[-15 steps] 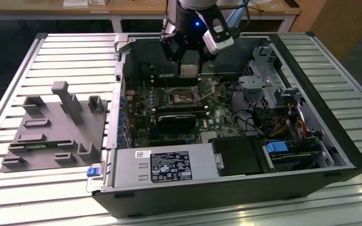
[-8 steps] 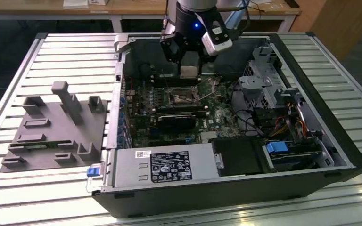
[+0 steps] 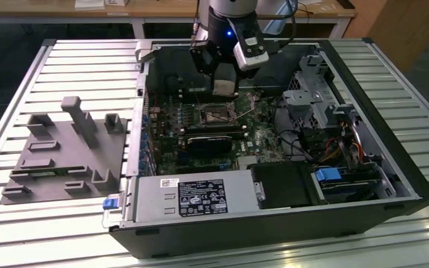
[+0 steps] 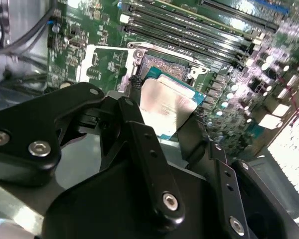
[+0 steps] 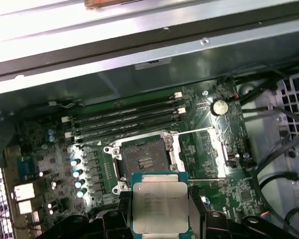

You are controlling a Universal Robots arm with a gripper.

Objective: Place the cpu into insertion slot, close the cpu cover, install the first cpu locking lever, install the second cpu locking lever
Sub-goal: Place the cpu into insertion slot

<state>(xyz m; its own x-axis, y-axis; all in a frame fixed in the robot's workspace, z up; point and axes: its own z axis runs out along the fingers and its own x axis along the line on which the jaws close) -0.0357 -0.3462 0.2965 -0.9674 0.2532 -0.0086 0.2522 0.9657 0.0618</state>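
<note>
Chip in hand, I'd call it: the hand (image 5: 159, 215) is closed down to the chip's own width and has the cpu (image 5: 158, 205) pinched by two opposite edges, silver top facing the first wrist camera. Black fingers (image 4: 135, 130) bracket it in both wrist views, and the chip sits level between them as far as I can see.

From where the exterior view looks, the hand (image 3: 224, 87) hangs inside the open computer case (image 3: 415, 187), at about twelve o'clock from the insertion slot (image 3: 216, 114) and close above the board. The slot (image 5: 142, 162) lies bare, its dark centre uncovered, and the cpu is clear of it, not seated. The cpu cover (image 5: 194, 132) is swung open beside the socket. A black heatsink-like block (image 3: 207, 144) sits at six o'clock from the slot. A grey fixture plate (image 3: 58, 159) lies on the table (image 3: 73, 61) at nine o'clock from the case.

To my eye the chip is light, thin and quite stiff, but its smooth metal top would be slippery. The edges look like the right place to hold it, since I'd expect the underside contacts and the socket's fine pins to be easily damaged by a tilted or forced drop.
</note>
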